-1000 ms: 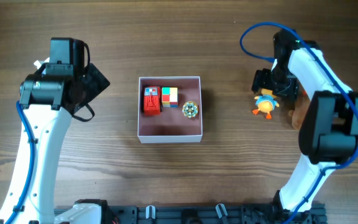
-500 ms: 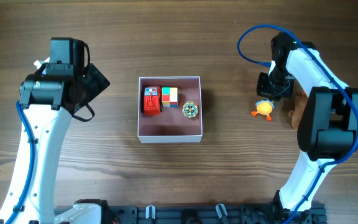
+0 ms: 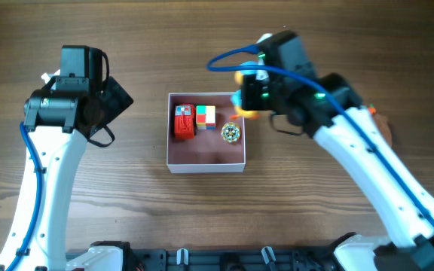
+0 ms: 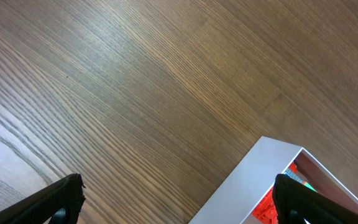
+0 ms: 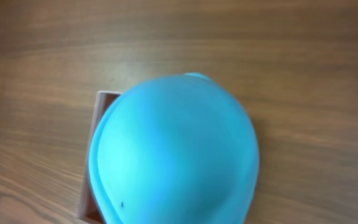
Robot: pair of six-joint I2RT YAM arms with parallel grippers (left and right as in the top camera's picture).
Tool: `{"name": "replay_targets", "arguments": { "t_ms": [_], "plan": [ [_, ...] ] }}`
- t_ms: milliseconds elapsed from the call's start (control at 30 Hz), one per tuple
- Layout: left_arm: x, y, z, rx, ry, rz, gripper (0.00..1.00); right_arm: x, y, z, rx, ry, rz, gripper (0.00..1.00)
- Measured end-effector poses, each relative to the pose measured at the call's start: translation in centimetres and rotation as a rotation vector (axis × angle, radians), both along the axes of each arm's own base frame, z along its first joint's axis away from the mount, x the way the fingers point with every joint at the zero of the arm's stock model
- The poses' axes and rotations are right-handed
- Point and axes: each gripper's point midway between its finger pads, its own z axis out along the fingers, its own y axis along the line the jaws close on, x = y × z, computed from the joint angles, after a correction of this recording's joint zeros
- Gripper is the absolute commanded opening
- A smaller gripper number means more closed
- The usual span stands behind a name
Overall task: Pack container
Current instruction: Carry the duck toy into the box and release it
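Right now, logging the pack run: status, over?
Left claw open, left of container. Right claw shut on blue-topped toy, over container's far-right corner. Container holds three toys; near half bare, nothing blocking.

The shallow square container (image 3: 202, 154), white-walled and pink inside, sits flat and open-topped in the middle of the bench (image 3: 142, 218).

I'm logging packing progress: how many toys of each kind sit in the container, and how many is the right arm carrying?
In the container:
Red toy: 1
Colour cube: 1
Round patterned toy: 1
Carried by the right arm:
Blue toy: 1
Total: 4
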Motion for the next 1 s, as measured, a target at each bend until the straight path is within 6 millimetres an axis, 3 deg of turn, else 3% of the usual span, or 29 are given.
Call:
{"name": "replay_targets", "arguments": {
  "t_ms": [67, 133, 267, 333, 433, 467, 500, 533, 567, 1000],
  "plan": [
    [0.0, 0.0, 0.0, 0.000, 0.002, 0.000, 0.98, 0.0, 1.5, -1.9, 0.000, 0.051, -0.010, 0.04],
    [-0.1, 0.0, 0.0, 0.000, 0.004, 0.000, 0.98, 0.2, 2.6, -5.7, -0.032, 0.143, -0.032, 0.04],
    [-0.3, 0.0, -0.1, 0.001, 0.013, 0.000, 0.98, 0.4, 2.8, -12.6, -0.119, 0.289, -0.062, 0.05],
    [-0.3, 0.0, -0.1, 0.001, 0.014, 0.000, 0.98, 0.4, 2.8, -14.5, -0.143, 0.323, -0.066, 0.05],
    [-0.3, 0.0, -0.1, 0.001, 0.014, 0.000, 0.98, 1.0, 3.2, -14.9, -0.132, 0.310, -0.067, 0.06],
    [-0.3, 0.0, -0.1, 0.001, 0.014, 0.000, 0.98, 1.1, 3.2, -14.9, -0.129, 0.305, -0.068, 0.15],
    [-0.3, 0.0, -0.1, 0.001, 0.015, 0.000, 0.98, 1.2, 3.1, -14.8, -0.127, 0.304, -0.070, 0.29],
    [-0.3, 0.0, -0.1, 0.001, 0.015, 0.000, 0.98, 1.3, 2.9, -14.9, -0.126, 0.305, -0.078, 0.55],
    [-0.3, 0.0, -0.1, 0.001, 0.015, 0.000, 0.98, 1.5, 2.7, -14.9, -0.126, 0.305, -0.081, 0.66],
    [-0.3, 0.0, -0.2, 0.001, 0.016, 0.000, 0.98, 2.0, 2.3, -14.8, -0.139, 0.286, -0.041, 0.66]
  ]
}}
